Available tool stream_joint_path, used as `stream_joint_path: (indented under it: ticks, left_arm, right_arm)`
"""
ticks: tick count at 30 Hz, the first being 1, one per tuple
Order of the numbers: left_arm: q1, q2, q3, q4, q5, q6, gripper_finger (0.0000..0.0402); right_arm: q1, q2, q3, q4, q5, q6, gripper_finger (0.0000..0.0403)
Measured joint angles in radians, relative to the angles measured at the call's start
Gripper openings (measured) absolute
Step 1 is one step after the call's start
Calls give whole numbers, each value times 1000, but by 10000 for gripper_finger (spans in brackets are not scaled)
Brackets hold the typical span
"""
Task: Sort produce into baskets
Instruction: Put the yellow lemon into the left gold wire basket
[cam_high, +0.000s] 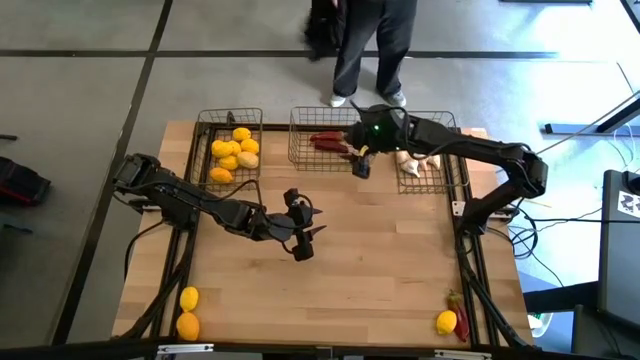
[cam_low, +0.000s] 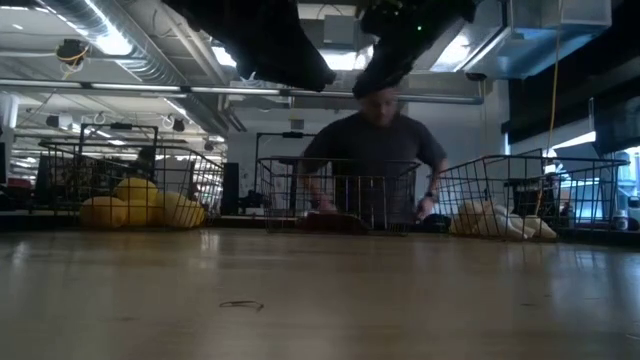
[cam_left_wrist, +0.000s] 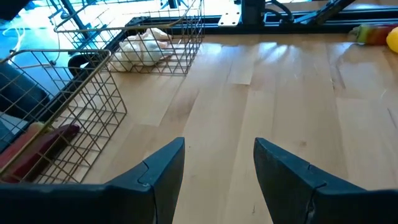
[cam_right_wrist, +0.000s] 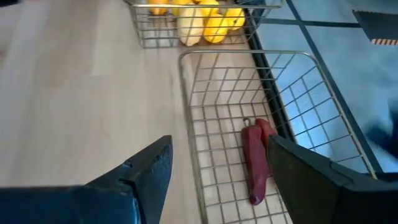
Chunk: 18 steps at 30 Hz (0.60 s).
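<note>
On the table (cam_high: 380, 260), bare wood lies below your left hand (cam_high: 303, 232) — spread, empty — while the right hand (cam_high: 360, 160), also spread, hangs over the middle basket (cam_high: 322, 140).

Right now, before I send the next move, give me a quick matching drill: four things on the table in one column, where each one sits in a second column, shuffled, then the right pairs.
Things:
1. lemons
2. chili peppers
3. garlic bulbs
4. left gripper

Places:
A. middle basket
B. open and empty above bare wood at the table's middle
C. left basket
D. right basket

Pairs: 1-C, 2-A, 3-D, 4-B

The right gripper hangs open at the middle basket's near corner.
</note>
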Motion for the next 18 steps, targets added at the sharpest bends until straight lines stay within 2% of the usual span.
stream_joint_path:
  ticks: [9,18]
  left_arm:
    - [0,0,0,2,0,-3,188]
    - [0,0,0,2,0,-3,188]
  right_arm:
    - [92,-54,0,-135,11,42,256]
    - [190,-70,-10,-268,107,98,256]
